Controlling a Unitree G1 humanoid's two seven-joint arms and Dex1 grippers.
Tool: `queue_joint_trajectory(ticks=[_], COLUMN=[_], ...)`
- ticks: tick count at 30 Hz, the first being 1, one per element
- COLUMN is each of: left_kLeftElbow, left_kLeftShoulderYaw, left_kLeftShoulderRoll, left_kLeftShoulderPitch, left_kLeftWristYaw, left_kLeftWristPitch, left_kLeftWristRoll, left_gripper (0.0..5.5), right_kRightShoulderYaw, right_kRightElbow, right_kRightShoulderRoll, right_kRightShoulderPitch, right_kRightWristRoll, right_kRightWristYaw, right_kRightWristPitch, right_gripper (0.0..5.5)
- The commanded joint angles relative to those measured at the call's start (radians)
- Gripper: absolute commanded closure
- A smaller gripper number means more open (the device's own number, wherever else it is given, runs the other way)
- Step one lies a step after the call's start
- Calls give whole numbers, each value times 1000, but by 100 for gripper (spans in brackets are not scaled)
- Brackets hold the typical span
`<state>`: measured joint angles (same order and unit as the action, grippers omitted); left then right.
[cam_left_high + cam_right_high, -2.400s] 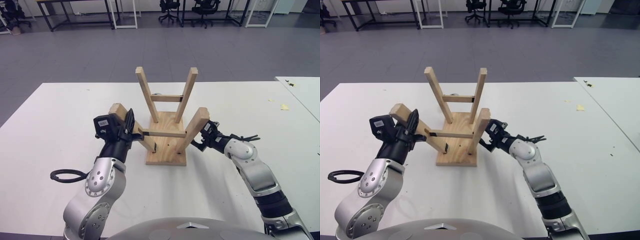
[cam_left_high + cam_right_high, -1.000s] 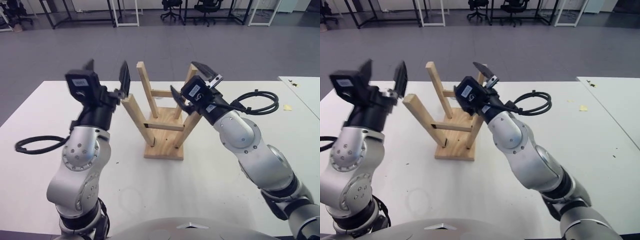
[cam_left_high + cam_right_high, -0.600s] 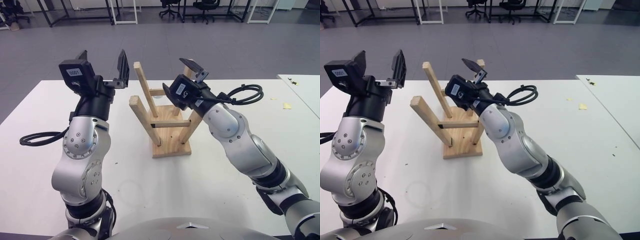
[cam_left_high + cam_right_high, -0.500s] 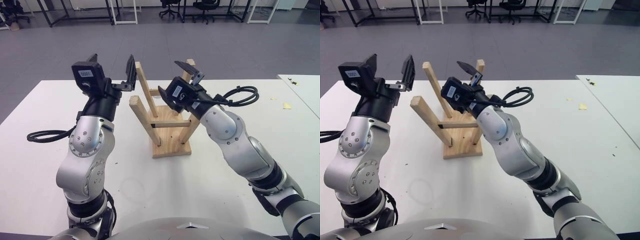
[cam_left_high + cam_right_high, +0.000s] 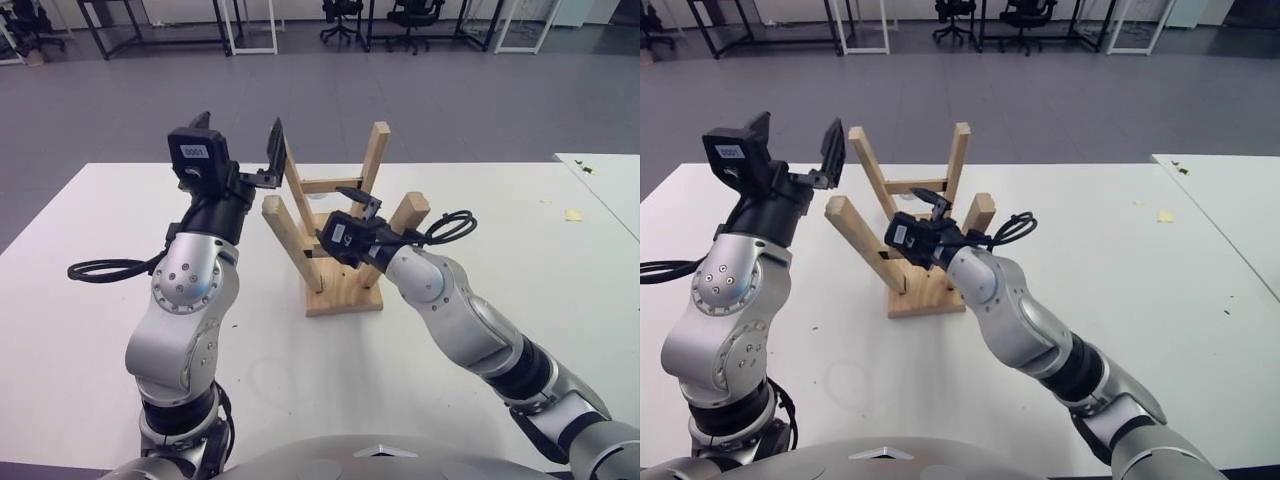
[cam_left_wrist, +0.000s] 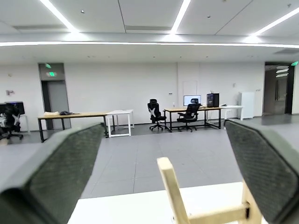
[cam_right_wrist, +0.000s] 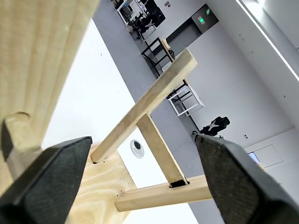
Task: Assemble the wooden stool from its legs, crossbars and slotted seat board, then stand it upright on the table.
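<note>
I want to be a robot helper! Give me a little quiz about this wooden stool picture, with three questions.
1. True or false: the stool stands upright on the table.
2. How many of its legs point up? A two, B three, C four.
3. Fill in: the left tool and the right tool both have their fingers ___.
Key: 1 false, it is upside down; 2 C; 3 open.

White table (image 5: 80, 330), office chairs (image 5: 341, 12) beyond
</note>
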<state>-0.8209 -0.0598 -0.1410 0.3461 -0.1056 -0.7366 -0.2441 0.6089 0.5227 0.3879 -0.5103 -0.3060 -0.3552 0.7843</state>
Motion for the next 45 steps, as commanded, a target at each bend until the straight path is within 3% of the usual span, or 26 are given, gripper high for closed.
queue_joint_trajectory(ticks=[1,5,8,10,13,16,18,22,27,31,37,39,43,45], left_kLeftElbow=[90,160,114,86,105,307,418,443,362,295,192,251,625,647], left_kLeftShoulderYaw=[-158,-252,-243,-218,-135,-3,94,152,7,-132,-270,-207,211,232], left_kLeftShoulderRoll=[-35,-75,-106,-107,-150,-164,-171,-152,-164,-225,-231,-172,-225,-233], left_kLeftShoulderPitch=[181,308,360,308,122,-107,-159,-120,86,277,315,217,-139,-192], left_kLeftWristYaw=[81,141,150,147,204,287,335,355,313,290,173,193,441,468], left_kLeftWristPitch=[-22,-98,-155,-171,-125,0,95,166,152,57,-60,-9,276,351], left_kLeftWristRoll=[-149,-326,-413,-432,-365,-251,-173,-154,-251,-381,-610,-565,-199,-145], left_gripper=[80,80,80,80,80,80,80,80,80,80,80,80,80,80], right_kRightShoulderYaw=[-220,-579,-905,-988,-929,-716,-642,-678,-733,-878,-1004,-978,-734,-739], right_kRightElbow=[87,172,114,72,7,-118,-165,-149,-67,-62,11,-10,-150,-182], right_kRightShoulderRoll=[-104,-192,-133,-111,-172,-175,-180,-192,-199,-193,-133,-156,-137,-155], right_kRightShoulderPitch=[-100,-195,-336,-313,-129,99,135,49,-64,-247,-260,-98,218,207], right_kRightWristRoll=[134,437,654,727,764,664,618,634,694,814,1021,1014,847,838], right_kRightWristYaw=[-25,-98,-110,-102,-93,-59,-10,61,101,111,130,143,126,128], right_kRightWristPitch=[-58,37,142,199,207,159,139,120,125,72,148,167,121,73], right_gripper=[139,139,139,139,139,139,139,139,139,139,139,139,139,139])
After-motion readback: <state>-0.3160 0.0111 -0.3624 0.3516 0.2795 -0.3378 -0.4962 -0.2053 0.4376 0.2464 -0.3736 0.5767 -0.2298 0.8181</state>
